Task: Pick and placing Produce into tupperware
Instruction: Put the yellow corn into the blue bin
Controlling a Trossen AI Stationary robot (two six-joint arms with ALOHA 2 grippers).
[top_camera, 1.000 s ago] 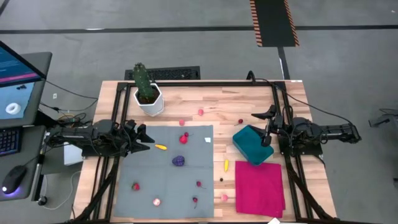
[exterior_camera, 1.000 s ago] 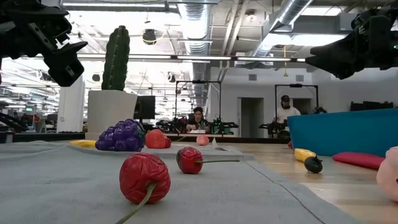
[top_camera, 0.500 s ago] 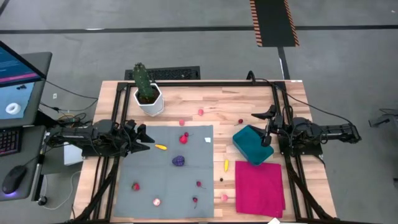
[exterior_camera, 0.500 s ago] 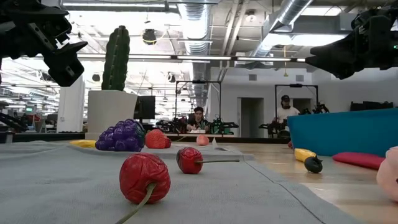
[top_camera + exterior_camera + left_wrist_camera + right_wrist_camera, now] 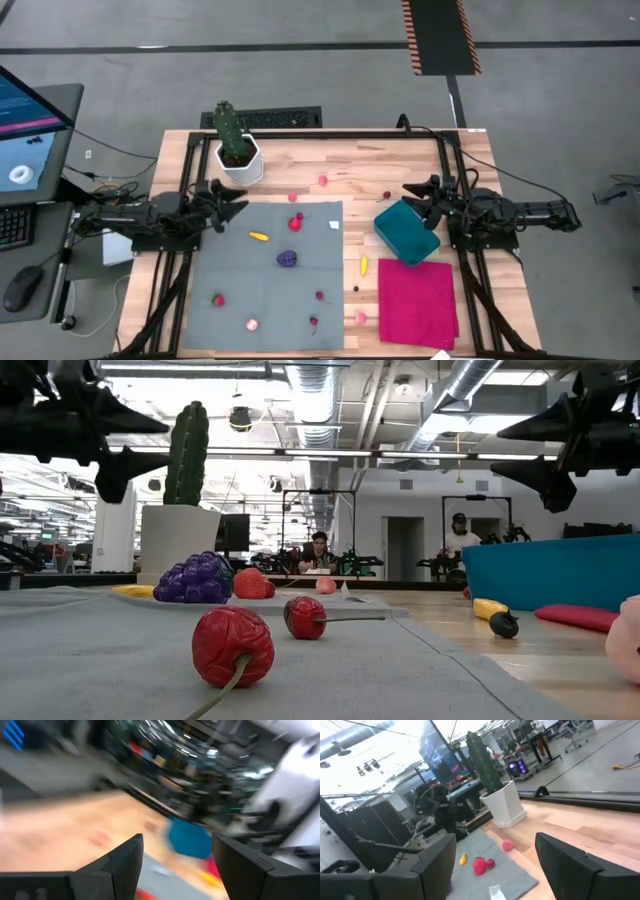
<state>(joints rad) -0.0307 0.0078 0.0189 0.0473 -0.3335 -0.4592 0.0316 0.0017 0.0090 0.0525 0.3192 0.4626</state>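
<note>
Here we see the produce scattered over a grey mat [image 5: 265, 275] and the bare wood of the counter [image 5: 360, 165]. On the mat lie a purple grape bunch [image 5: 288, 258], a red strawberry [image 5: 295, 223], a small yellow piece [image 5: 259, 237], a red wrinkled piece [image 5: 218, 298], a pink piece [image 5: 252, 324] and two stemmed cherries [image 5: 320, 296] [image 5: 314, 322]. In the low view the grape bunch shows as a cluster of rounded beads and the nearest red piece has a creased skin and a pale stem. On the wood we note a yellow banana [image 5: 364, 265] just beside the mat's edge, and pink pieces nearer the cactus [image 5: 231, 132], which stands in a white hexagonal pot [image 5: 242, 165].

The tupperware [image 5: 407, 232], a teal tub with rounded corners, sits on the wood touching the far edge of a magenta cloth [image 5: 418, 300]. We see nothing inside it.

The left pincer [image 5: 232, 200] hangs over the mat's far left corner, fingers apart and empty. The right pincer [image 5: 418, 192] hangs just beyond the tub, fingers likewise apart and empty.
</note>
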